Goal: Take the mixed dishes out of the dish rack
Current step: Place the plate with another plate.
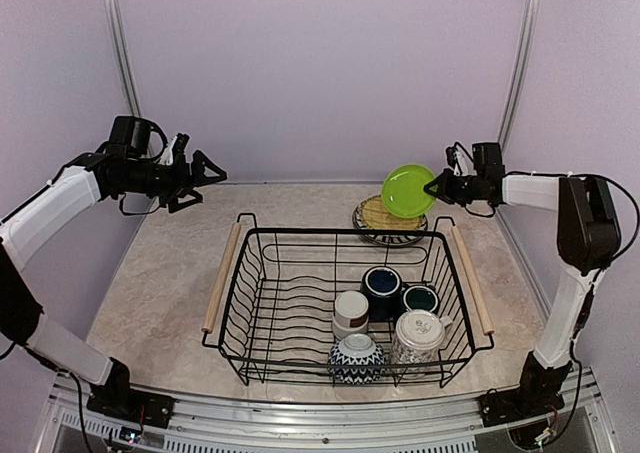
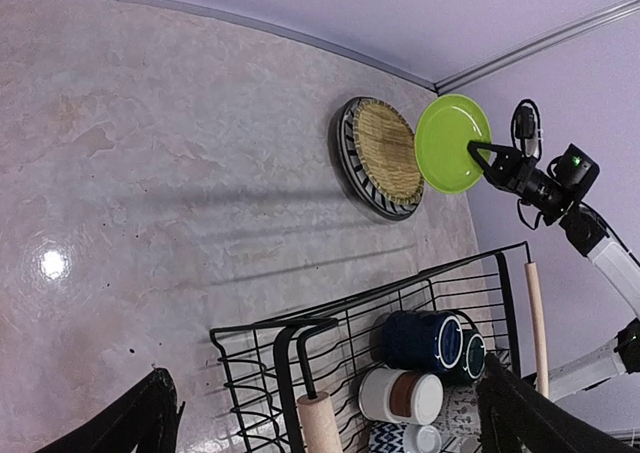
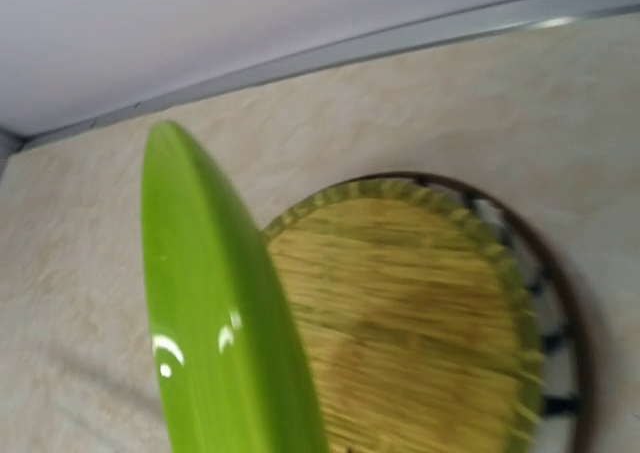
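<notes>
The black wire dish rack [image 1: 340, 231] stands mid-table. It holds a dark blue mug [image 1: 381, 286], a teal mug [image 1: 419, 299], a white-and-brown cup [image 1: 350, 311], a white patterned cup [image 1: 418, 335] and a blue-white patterned bowl [image 1: 356, 358]. Behind the rack, a woven yellow plate [image 1: 385, 216] lies on a black-and-white striped plate [image 1: 392, 238]. My right gripper [image 1: 437, 186] is shut on the rim of the lime-green plate [image 1: 407, 190], held on edge just above that stack. The left gripper [image 1: 205, 178] hangs open and empty high over the table's left side.
The rack has wooden rod handles on its left [image 1: 221, 276] and right [image 1: 471, 278] sides. Its left half holds only bare wire slots. Purple walls close in the table at the back and sides. Bare tabletop [image 1: 160, 273] lies left of the rack.
</notes>
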Robot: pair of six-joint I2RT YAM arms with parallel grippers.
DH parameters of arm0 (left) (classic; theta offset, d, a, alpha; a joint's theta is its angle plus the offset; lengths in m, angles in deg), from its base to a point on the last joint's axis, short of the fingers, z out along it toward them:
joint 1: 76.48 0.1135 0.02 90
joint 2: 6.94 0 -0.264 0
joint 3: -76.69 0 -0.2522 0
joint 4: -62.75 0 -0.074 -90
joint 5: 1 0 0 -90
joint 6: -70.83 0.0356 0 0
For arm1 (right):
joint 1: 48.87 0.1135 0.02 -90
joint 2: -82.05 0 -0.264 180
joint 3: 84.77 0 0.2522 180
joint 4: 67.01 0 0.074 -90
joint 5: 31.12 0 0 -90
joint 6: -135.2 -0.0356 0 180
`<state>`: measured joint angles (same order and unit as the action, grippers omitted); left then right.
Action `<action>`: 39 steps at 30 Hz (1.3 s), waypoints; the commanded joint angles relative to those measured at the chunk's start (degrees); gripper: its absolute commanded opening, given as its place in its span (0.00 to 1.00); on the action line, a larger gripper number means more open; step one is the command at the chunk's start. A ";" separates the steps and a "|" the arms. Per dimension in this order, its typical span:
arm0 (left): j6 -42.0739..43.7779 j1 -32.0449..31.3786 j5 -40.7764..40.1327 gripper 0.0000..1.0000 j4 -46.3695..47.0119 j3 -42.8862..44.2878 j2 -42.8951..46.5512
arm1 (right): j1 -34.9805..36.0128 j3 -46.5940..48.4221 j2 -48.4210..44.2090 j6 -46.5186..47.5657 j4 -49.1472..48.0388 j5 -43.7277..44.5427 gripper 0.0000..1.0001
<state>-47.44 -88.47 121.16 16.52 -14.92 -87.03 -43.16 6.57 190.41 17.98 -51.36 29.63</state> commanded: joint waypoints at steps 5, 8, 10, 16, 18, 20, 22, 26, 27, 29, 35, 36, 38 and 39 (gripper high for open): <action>0.61 0.39 0.51 0.99 -0.45 1.75 -1.09 | -0.35 5.12 9.21 0.62 0.14 -12.91 0.00; 0.59 0.43 0.64 0.99 -0.40 1.75 -1.27 | -0.01 5.66 10.94 0.61 0.04 -13.85 0.00; 0.59 0.39 0.59 0.99 -0.43 1.75 -1.22 | 0.29 5.95 11.94 0.70 0.04 -13.94 0.00; 0.67 0.40 0.36 0.99 -0.47 1.75 -1.12 | 0.85 7.73 14.19 0.82 0.91 -13.19 0.04; 0.67 0.39 0.36 0.99 -0.49 1.75 -1.03 | 0.98 8.78 14.90 1.23 2.03 -12.35 0.08; 0.67 0.35 0.29 0.99 -0.49 1.75 -0.95 | 1.12 9.70 15.20 1.83 3.03 -11.19 0.12; 0.67 0.30 0.33 0.99 -0.47 1.75 -0.94 | 1.29 10.67 15.67 2.43 4.17 -10.24 0.17; 0.67 0.21 0.43 0.99 -0.58 1.82 -0.78 | 1.55 12.12 16.15 3.54 6.22 -8.74 0.26; 0.67 0.22 0.48 0.99 -0.57 1.77 -0.77 | 1.65 12.47 16.15 3.90 6.91 -8.19 0.28; 0.67 0.22 0.45 0.99 -0.58 1.83 -0.68 | 1.83 13.09 15.97 5.02 8.56 -6.39 0.32; 0.67 0.07 0.41 0.99 -0.58 1.83 -0.18 | 2.63 14.60 14.43 9.57 14.90 -0.70 0.47; 0.74 0.04 0.37 0.99 -0.52 1.83 -0.16 | 2.90 15.06 14.27 10.47 16.20 0.54 0.50; 0.76 -0.05 0.38 0.99 -0.58 1.83 0.09 | 3.48 15.98 13.89 12.34 18.81 3.44 0.54; 0.76 -0.10 0.32 0.99 -0.58 1.83 0.11 | 3.77 16.25 13.70 13.11 19.72 4.74 0.56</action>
<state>-47.44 -88.43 121.33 16.39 -14.48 -87.69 -40.97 20.32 205.21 26.15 -38.13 27.83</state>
